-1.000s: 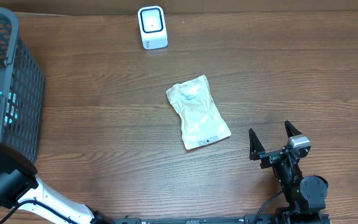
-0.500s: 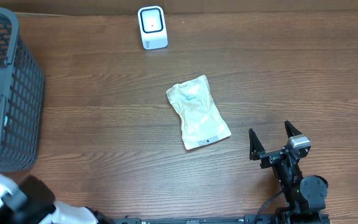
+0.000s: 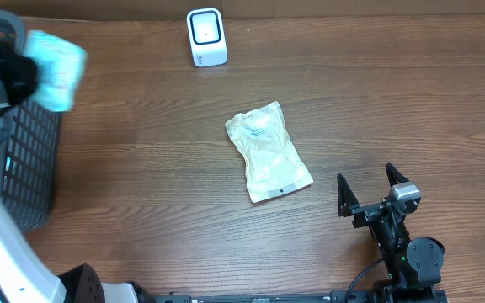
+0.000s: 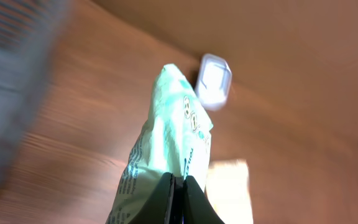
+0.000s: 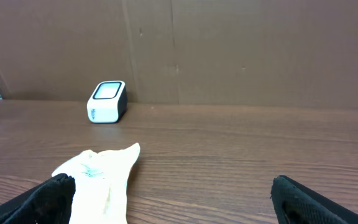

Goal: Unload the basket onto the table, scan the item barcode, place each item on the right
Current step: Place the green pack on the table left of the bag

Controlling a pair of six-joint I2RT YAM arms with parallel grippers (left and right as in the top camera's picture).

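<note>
**Hazards.** The left end effector (image 4: pixel 179 190) is clamped together on one thin edge of the pale green packet (image 3: pixel 57 61). The rest of the soft packet extends unsupported beyond the fingers.
- A pinch this narrow may slip, which would drop the packet on the worktop (image 3: pixel 141 210) or into the basket (image 3: pixel 28 168).
- The limp body may fold or twist in transit and hide the barcode from the scanner (image 3: pixel 206 36).
- The barcode cannot be located in any view. If it faces away from the scanner window, no read is likely.
- The packet sits well above the basket rim, clear of it.
- The white pouch (image 3: pixel 268 151) lies at frame centre, below the scanner. A low pass may disturb it.

**Pose.** The left arm is raised at the upper left of the overhead frame, over the basket, and appears blurred. In the wrist view, packet and scanner lie roughly in line. The right end effector (image 3: pixel 365 174) rests at lower right, fingers spread wide and holding nothing, aimed towards pouch and scanner.
</note>
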